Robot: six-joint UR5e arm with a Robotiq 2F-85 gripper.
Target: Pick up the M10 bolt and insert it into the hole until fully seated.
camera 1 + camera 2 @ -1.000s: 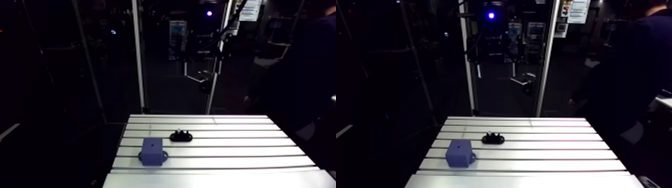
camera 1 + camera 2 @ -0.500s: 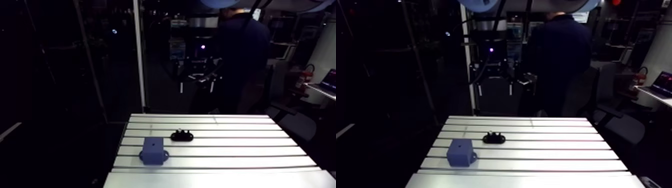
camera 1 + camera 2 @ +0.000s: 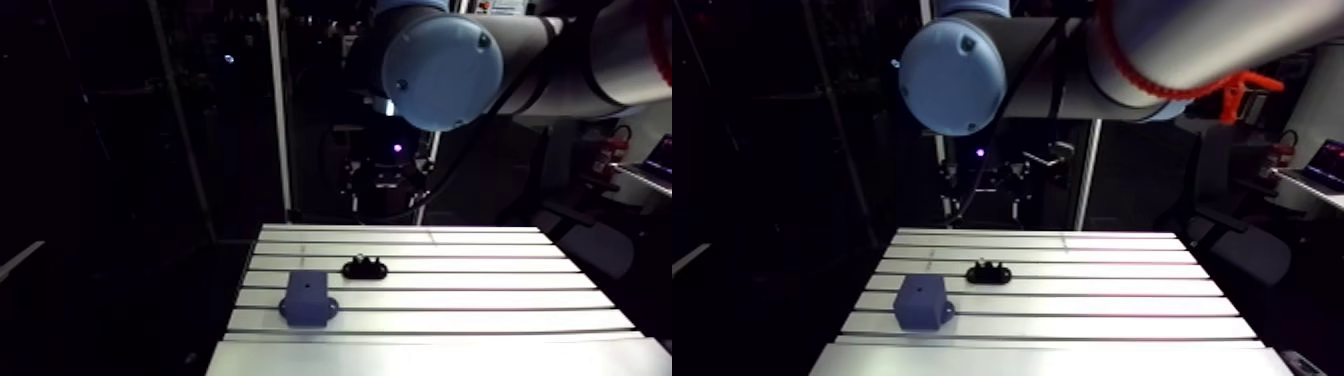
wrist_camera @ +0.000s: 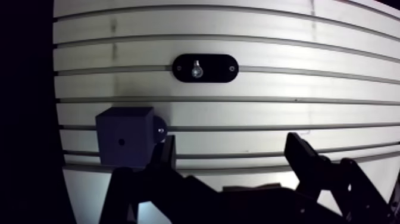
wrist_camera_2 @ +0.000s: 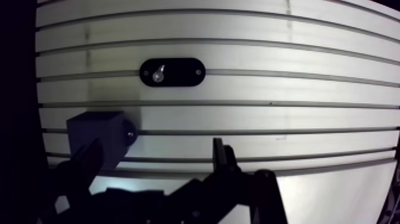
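Tool (image 4: 231,142) wide, empty — bolt (image 4: 194,70) ahead

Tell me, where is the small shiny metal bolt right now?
In the wrist view the small shiny metal bolt sits in a black oval holder on the slotted aluminium table, ahead of the open gripper and just beyond the blue box-shaped block.

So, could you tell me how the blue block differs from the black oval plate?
The blue boxy block is tall and cube-like; the black oval plate lies flat and low. The block's top shows a small dark hole; the plate holds a shiny metal bolt. Both rest on the slotted aluminium table.
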